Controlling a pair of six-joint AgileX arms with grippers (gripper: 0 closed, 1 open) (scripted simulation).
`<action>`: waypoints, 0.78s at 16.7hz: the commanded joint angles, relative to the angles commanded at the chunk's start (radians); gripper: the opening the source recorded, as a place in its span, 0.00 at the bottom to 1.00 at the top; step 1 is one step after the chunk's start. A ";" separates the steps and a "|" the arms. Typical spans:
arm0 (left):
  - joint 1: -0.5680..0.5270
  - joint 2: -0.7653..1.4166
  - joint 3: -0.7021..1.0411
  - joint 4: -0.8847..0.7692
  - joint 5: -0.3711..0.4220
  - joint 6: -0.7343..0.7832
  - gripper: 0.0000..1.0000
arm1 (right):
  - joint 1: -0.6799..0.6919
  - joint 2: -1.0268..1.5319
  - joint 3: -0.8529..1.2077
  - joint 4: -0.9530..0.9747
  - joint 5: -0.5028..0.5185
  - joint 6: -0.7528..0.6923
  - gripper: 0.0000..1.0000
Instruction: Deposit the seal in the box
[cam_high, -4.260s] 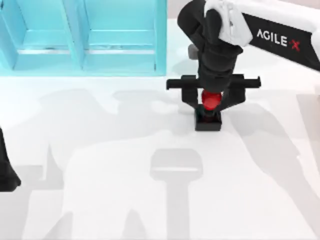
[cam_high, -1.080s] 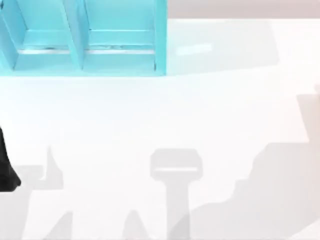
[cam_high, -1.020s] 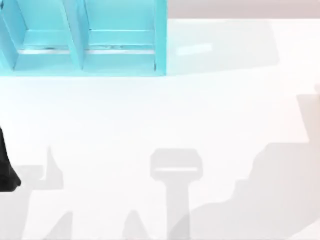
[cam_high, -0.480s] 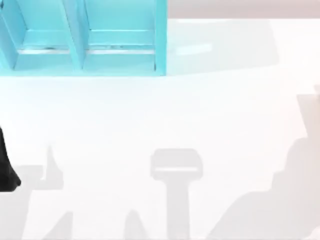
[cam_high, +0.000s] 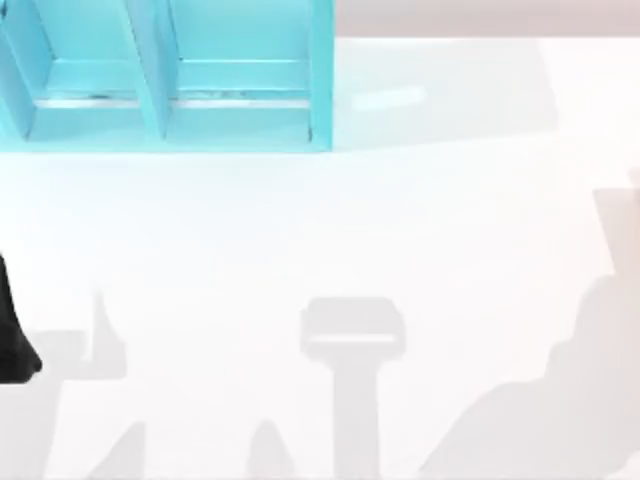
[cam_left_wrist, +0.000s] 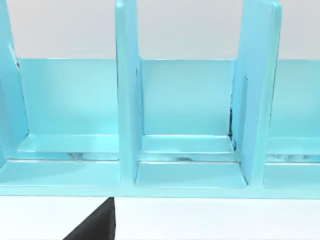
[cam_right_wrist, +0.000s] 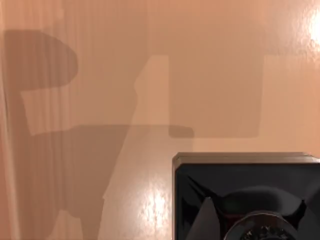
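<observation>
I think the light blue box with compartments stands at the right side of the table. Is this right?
Not quite. The top view shows the light blue box with compartments at the left side of the table, not the right.

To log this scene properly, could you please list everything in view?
Box: one, cyan, divided into compartments, back left of the table; close up in the left wrist view.
Table: one, white, under the box.
Seal: one, glossy black block, close in the right wrist view.
Tan surface: one, behind the seal in the right wrist view.
Left arm: one, black, parked at the top view's left edge.
</observation>
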 joint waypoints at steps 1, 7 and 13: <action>0.000 0.000 0.000 0.000 0.000 0.000 1.00 | 0.000 0.000 0.000 0.000 0.000 0.000 0.38; 0.000 0.000 0.000 0.000 0.000 0.000 1.00 | 0.000 0.000 0.000 0.000 0.000 0.000 0.83; 0.000 0.000 0.000 0.000 0.000 0.000 1.00 | 0.000 0.000 0.000 0.000 0.000 0.000 1.00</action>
